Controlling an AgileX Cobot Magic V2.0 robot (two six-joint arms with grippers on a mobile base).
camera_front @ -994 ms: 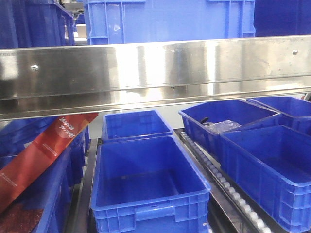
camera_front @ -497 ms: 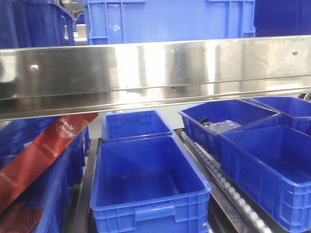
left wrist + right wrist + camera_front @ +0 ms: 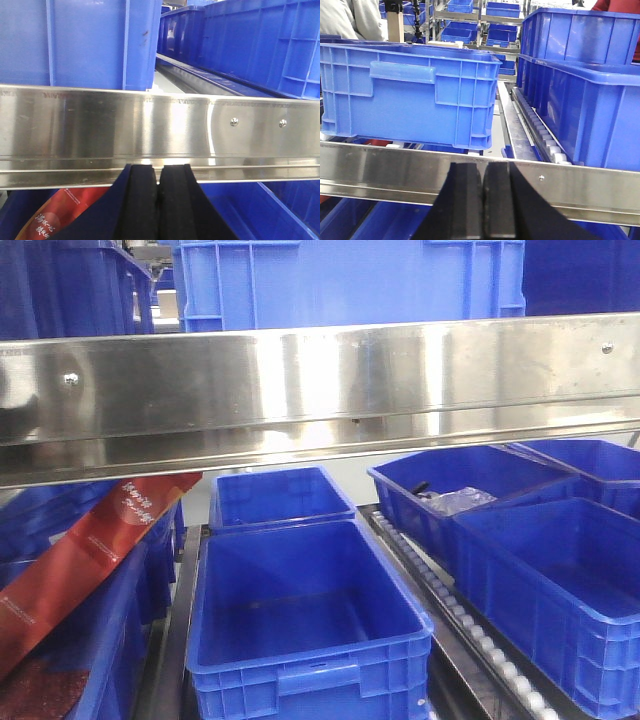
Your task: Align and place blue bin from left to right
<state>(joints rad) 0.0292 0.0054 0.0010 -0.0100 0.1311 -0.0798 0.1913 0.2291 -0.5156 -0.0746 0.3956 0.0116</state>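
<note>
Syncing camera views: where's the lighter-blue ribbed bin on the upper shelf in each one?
Front view: top centre, lighter-blue bin behind the steel rail.
Left wrist view: upper left, its ribbed wall fills the left part of the space above the rail.
Right wrist view: left half, handle side facing the camera.
Shared landmark: the steel rail crosses every view.

On my feeds the blue bin (image 3: 410, 92) is a bright, lighter blue with ribbed framing, against deeper blue bins (image 3: 305, 625) below. The steel rail (image 3: 320, 390) is shiny silver with white glare. A red packet (image 3: 85, 560) carries white lettering. Both my left gripper (image 3: 159, 210) and right gripper (image 3: 483, 207) show matte black pads.
</note>
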